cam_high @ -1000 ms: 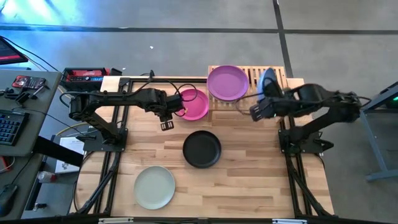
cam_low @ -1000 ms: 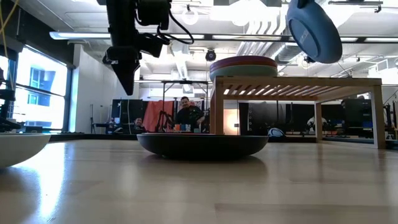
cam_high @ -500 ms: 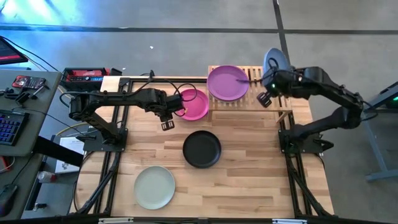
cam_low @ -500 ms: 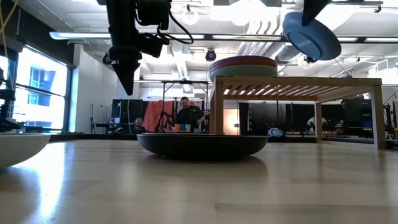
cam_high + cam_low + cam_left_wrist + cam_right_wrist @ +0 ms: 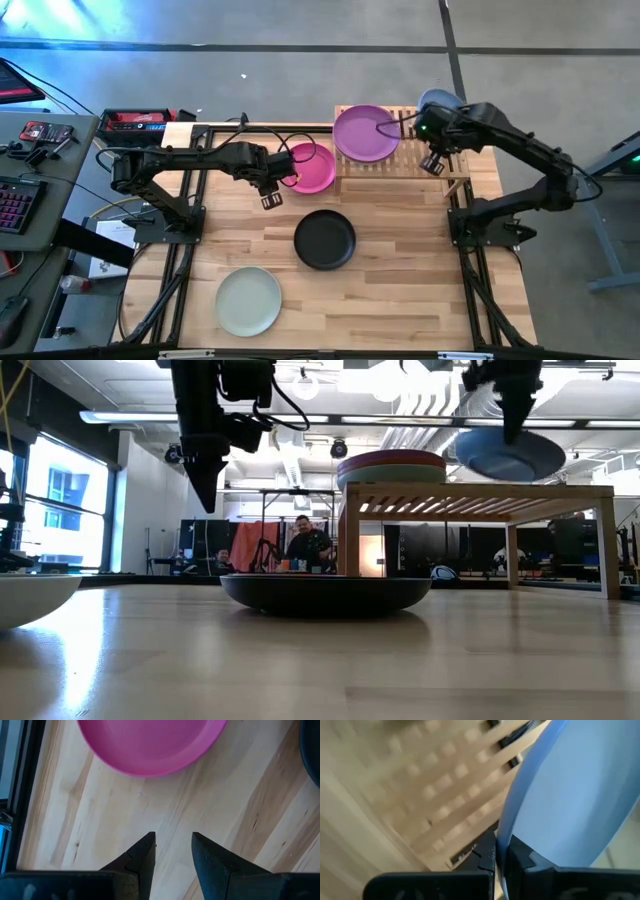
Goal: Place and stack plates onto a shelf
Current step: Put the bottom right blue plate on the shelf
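My right gripper [image 5: 432,158] [image 5: 501,856] is shut on the blue plate [image 5: 510,455], which hovers tilted just above the right half of the bamboo shelf [image 5: 480,495] [image 5: 410,125]. On the shelf's left half sits a purple plate [image 5: 366,132] stacked on at least one other [image 5: 390,473]. My left gripper [image 5: 268,197] [image 5: 173,845] hangs open above bare tabletop, just short of the magenta plate [image 5: 150,745] [image 5: 312,170]. A black plate [image 5: 324,239] and a pale green plate [image 5: 249,300] lie flat on the table. My right gripper pinches the blue plate's rim [image 5: 502,840] between its two fingers [image 5: 487,855], one on each face. It has the plate's near edge, and the plate [image 5: 438,100] reaches away toward the far side. The plate is still tilted over the shelf; whether it touches the slats I cannot tell.
Black frame rails [image 5: 195,230] run along both sides of the table. A keyboard and tools lie on a side desk [image 5: 30,150] left of it. People sit in the room beyond the table [image 5: 305,545]. Bare wood [image 5: 400,290] lies at the near right.
My right gripper has moved toward the table's far edge, over the shelf, and has come down. The blue plate, which stood steeply tilted, has tipped partway toward level and sunk close to the shelf's top.
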Available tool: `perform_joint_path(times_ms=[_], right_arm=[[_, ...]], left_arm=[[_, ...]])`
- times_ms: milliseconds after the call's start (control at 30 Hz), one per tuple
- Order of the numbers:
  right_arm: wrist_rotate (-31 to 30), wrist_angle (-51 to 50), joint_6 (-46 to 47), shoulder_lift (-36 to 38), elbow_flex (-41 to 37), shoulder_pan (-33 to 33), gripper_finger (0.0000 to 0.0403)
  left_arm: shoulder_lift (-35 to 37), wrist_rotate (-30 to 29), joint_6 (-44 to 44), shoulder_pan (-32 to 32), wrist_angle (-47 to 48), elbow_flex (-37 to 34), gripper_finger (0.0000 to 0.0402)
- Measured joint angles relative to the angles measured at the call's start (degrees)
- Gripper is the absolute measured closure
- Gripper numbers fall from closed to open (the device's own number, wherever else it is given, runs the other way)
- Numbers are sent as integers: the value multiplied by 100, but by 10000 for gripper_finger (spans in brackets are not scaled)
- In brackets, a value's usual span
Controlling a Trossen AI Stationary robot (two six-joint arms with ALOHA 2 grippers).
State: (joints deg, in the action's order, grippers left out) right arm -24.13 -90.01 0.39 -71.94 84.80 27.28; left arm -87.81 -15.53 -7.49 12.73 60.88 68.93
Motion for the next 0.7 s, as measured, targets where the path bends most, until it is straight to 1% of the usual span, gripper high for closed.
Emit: perform_joint_path(times_ms=[133,267,567,700], right_arm=[[16,-1,-406,-1,-436,-9,403],[-174,0,-670,-1,-674,-112,403],[-177,7,-1161,-94,-742,-459,403],[184,-3,-1184,-88,-742,-456,403]], left_arm=[[0,0,-120,0,-45,0,284],[0,0,-226,0,-109,0,284],[0,0,-299,0,-109,0,284],[0,-2,-299,0,-107,0,284]])
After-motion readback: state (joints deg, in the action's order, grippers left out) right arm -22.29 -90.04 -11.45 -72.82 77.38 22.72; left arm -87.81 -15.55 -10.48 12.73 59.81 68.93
